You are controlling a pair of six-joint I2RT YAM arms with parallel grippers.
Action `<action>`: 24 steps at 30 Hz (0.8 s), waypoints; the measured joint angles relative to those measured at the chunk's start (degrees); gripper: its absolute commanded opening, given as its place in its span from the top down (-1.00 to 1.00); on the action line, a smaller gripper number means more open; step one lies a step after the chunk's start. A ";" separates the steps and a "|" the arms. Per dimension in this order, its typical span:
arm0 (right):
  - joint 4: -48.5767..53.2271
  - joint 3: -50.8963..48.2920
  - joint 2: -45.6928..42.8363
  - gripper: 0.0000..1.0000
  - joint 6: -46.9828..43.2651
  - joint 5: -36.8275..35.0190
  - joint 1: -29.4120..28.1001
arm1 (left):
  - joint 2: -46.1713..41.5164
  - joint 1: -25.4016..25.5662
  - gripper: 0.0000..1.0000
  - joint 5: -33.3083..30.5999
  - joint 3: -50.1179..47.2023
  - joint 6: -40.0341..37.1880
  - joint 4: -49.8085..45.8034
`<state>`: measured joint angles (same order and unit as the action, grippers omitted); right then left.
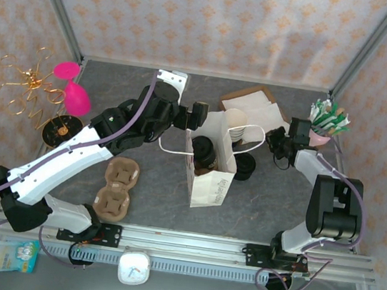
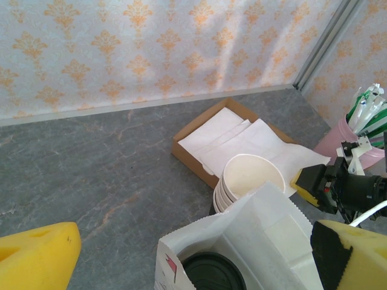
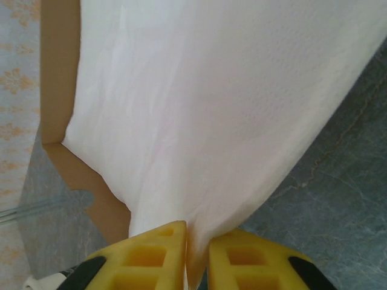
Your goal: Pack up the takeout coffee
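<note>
Left gripper (image 2: 192,257) hangs wide open, holding nothing, at the mouth of the paper bag (image 2: 266,226). The coffee (image 2: 213,273) sits down inside that bag, black lid up. Over right, the right gripper (image 3: 196,232) pinches a white napkin (image 3: 211,109) over the cardboard box (image 3: 57,72).

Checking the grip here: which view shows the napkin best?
Right wrist: the napkin is close up, pinched in the right gripper. Left wrist shows it farther off, lying over its box; top external shows it small.
</note>
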<state>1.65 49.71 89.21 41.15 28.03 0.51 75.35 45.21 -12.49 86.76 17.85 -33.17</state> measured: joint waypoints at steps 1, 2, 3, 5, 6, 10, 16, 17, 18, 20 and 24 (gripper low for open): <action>-0.15 0.20 0.00 0.83 -0.07 -0.15 0.00 | 0.00 0.00 -0.98 0.00 0.04 0.00 0.00; -0.22 0.44 0.02 0.88 -0.04 -0.20 0.00 | 0.02 0.00 -0.98 0.02 0.11 0.00 0.02; -0.26 0.68 0.02 0.90 -0.04 -0.31 0.00 | 0.02 0.00 -0.98 0.00 0.17 0.00 0.00; -0.63 0.96 0.02 0.96 -0.09 -0.46 0.00 | 0.02 0.00 -0.98 0.00 0.31 0.00 0.00; -0.74 1.01 0.02 0.99 -0.13 -0.52 0.00 | 0.02 0.00 -0.98 0.00 0.35 0.00 0.02; -0.79 1.49 0.02 1.00 -0.24 -0.57 0.00 | 0.02 0.00 -0.98 0.02 0.59 0.00 0.02; -0.20 4.13 0.00 1.00 -0.68 -0.13 0.00 | 0.00 0.00 -0.98 0.02 0.59 0.02 0.00; 0.04 4.68 0.00 1.00 -0.79 -0.11 0.00 | 0.00 0.00 -0.98 0.00 0.59 0.02 0.00; 0.11 5.14 0.00 1.00 -0.92 -0.11 0.00 | 0.00 0.00 -0.98 0.00 0.59 0.02 0.00; 0.50 5.95 -0.07 1.00 -1.22 0.04 0.00 | 0.00 0.00 -0.98 0.02 0.59 0.02 0.00; 2.73 8.00 -0.44 1.00 -2.01 0.31 0.00 | 0.00 0.00 -0.98 0.00 0.59 0.00 0.00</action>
<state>4.38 57.71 88.77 39.13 28.34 0.51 75.35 45.21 -12.49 87.35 17.85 -33.17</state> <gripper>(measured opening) 0.043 0.991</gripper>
